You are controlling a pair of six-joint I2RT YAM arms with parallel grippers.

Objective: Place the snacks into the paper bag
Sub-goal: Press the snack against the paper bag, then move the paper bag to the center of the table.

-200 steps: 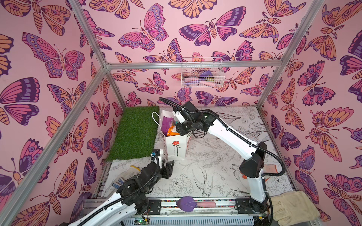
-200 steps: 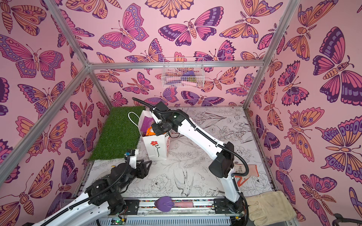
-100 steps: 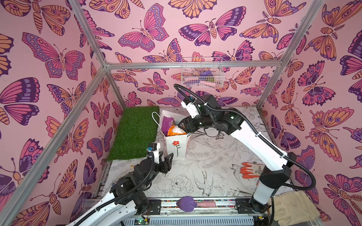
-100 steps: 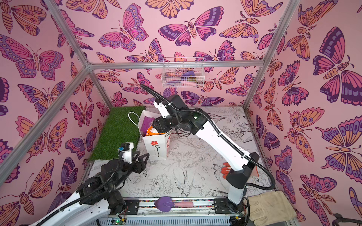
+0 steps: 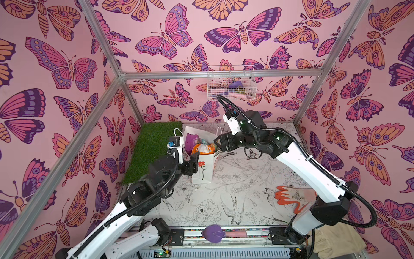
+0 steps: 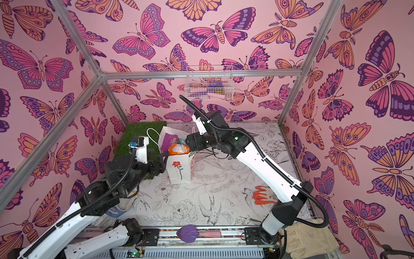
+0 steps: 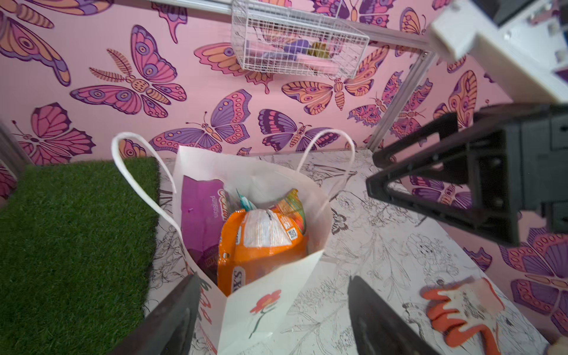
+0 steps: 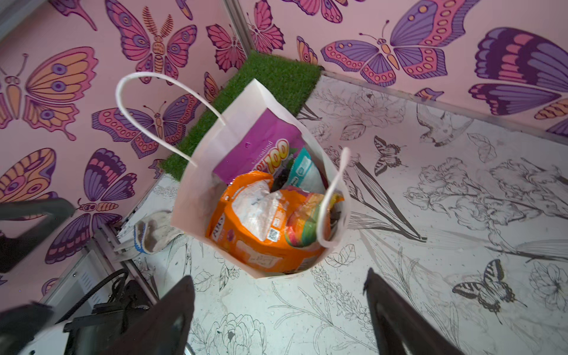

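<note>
Now my left gripper [image 5: 193, 162] is up from its low spot of a second ago and sits at the near corner of the paper bag [image 5: 208, 171]. Its jaws are wide apart with that corner between them. I can't tell whether they touch the paper.

The bag stands upright on the worktop [image 5: 235, 190], just beside the grass mat [image 5: 154, 143]. The orange packet [image 7: 264, 246] now lies loose on top, in front of the purple packet [image 7: 199, 215], with a teal one [image 8: 304, 172] and a rainbow-coloured one [image 8: 304, 221] tucked alongside. The bag is full nearly to its rim.

Just past the mouth, my right gripper [image 5: 219, 144] is out of the bag where it was a second ago, jaws spread and empty. I judge that packet delivered, and I see no other snacks left out on the worktop.
</note>
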